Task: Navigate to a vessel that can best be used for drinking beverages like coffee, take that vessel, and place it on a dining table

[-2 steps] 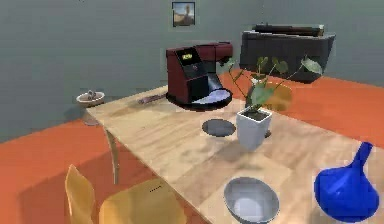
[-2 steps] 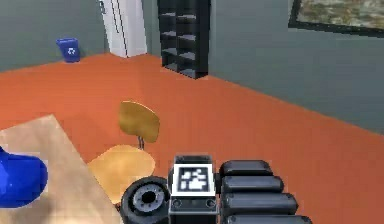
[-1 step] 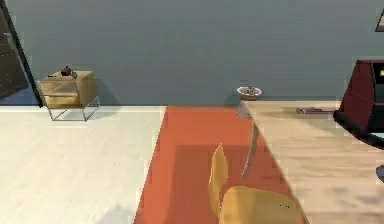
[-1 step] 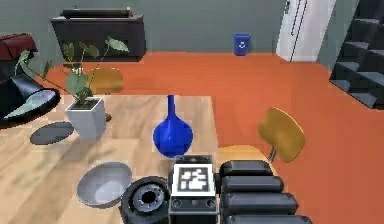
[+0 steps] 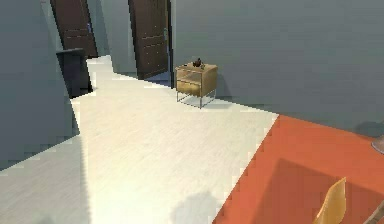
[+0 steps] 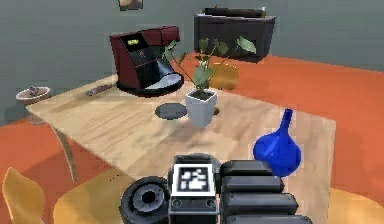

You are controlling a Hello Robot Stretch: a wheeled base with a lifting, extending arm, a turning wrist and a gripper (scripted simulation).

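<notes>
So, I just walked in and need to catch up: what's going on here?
The robot is beside a wooden dining table on an orange rug. Its tool shows at the table's near edge; I cannot tell whether it holds anything. On the table stand a red coffee machine, a potted plant and a blue vase. Ahead, a small side table stands by the grey wall.

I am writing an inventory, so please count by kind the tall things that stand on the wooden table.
Red and black coffee machine: 1
Green leafy plant in a white square pot: 1
Blue round vase with a narrow neck: 1
Total: 3
</notes>
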